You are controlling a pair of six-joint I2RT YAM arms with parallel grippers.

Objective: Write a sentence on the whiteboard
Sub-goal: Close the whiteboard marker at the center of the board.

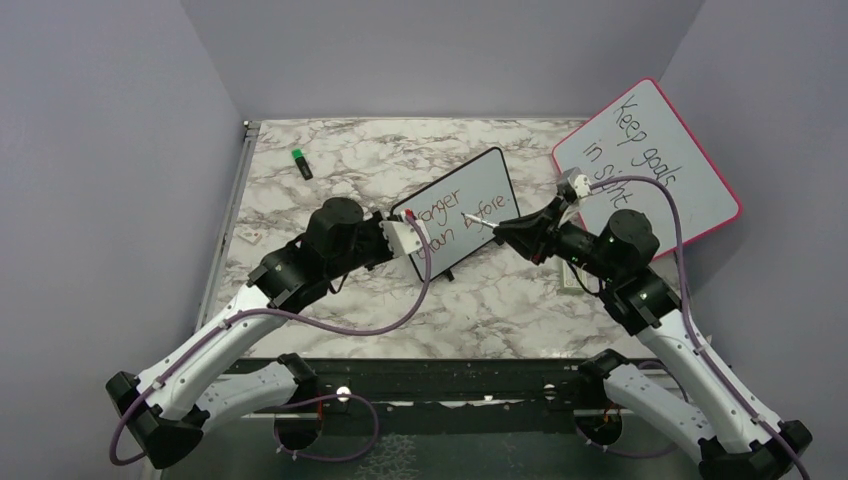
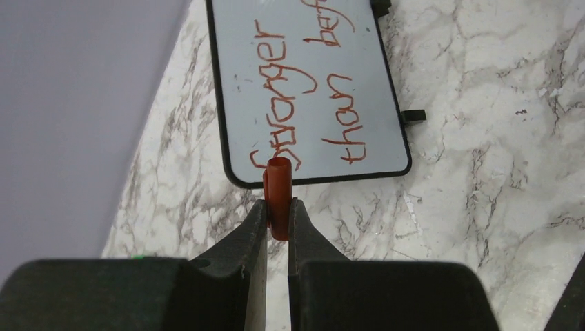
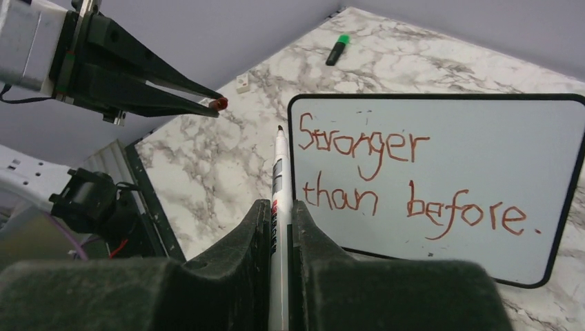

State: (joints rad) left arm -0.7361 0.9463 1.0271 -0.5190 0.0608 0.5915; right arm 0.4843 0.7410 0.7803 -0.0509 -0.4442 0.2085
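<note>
The whiteboard (image 1: 470, 190) rests on the tabletop (image 1: 380, 150) between the arms. The sentence (image 3: 372, 148) reads "Stronger than before." and ends in a full stop, so writing appears complete. The right fingers (image 3: 255, 234) are clamped on the marker (image 3: 279, 172), its tip bare. The left fingers (image 2: 252, 234) pinch the red cap (image 2: 278, 183), held apart from that tip. The step in hand is probably recapping. The next move calls for aligning the cap opening with the tip, then pressing straight on.
</note>
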